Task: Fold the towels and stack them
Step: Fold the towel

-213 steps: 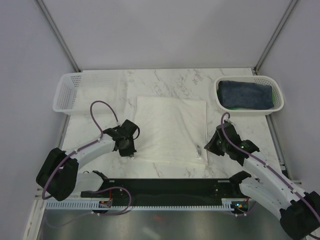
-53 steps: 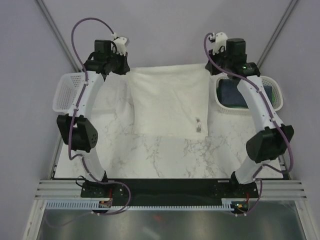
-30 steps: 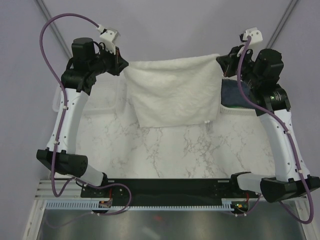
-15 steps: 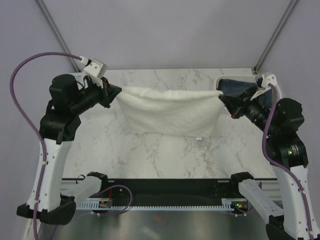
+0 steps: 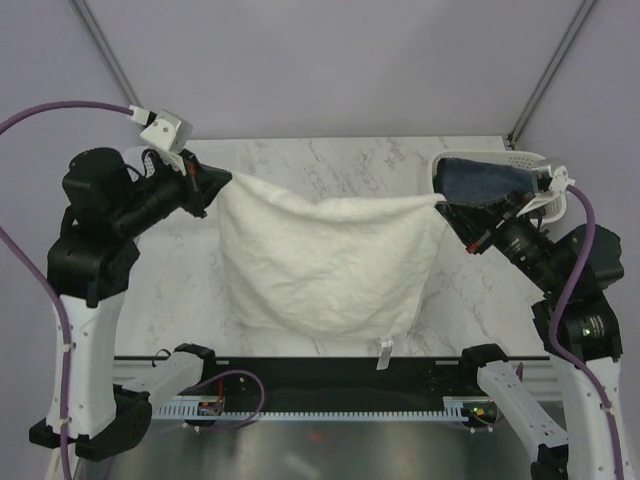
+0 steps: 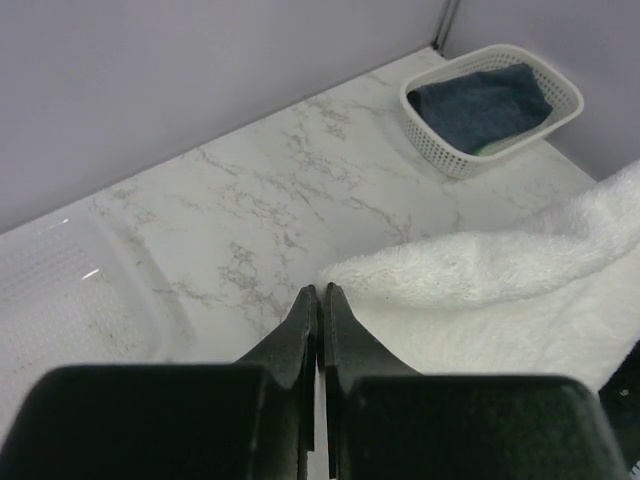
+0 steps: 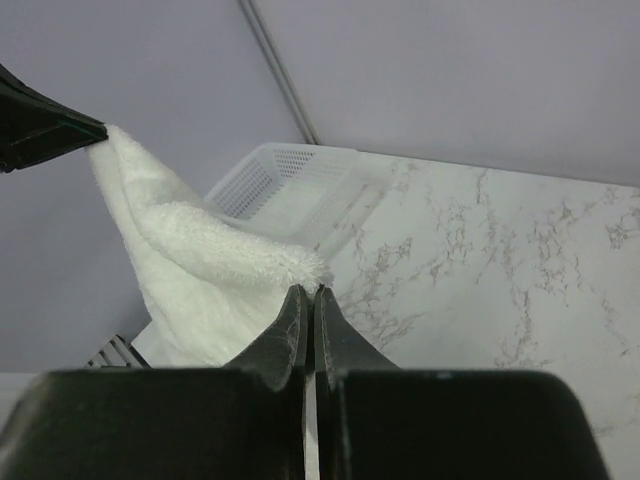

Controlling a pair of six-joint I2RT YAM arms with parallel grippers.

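The cream towel (image 5: 330, 265) bears an unreadable tag (image 5: 385, 354).

We hold left arm (image 5: 95, 225) and right arm (image 5: 578, 272) high over the side edges, left gripper (image 5: 228, 178) and right gripper (image 5: 441, 203) each clamped on the large cream-white cloth towel (image 5: 320, 262).

white marble-patterned table top (image 5: 330, 165) with grey veins, its bare surface showing toward the far edge. a white mesh basket (image 6: 448, 158) stands directly on it at the far right corner, a dark blue towel (image 6: 480, 100) lying inside. a second white mesh basket (image 6: 60, 290), clear only in the wrist views, stands well apart from the first, across the table at the far left.
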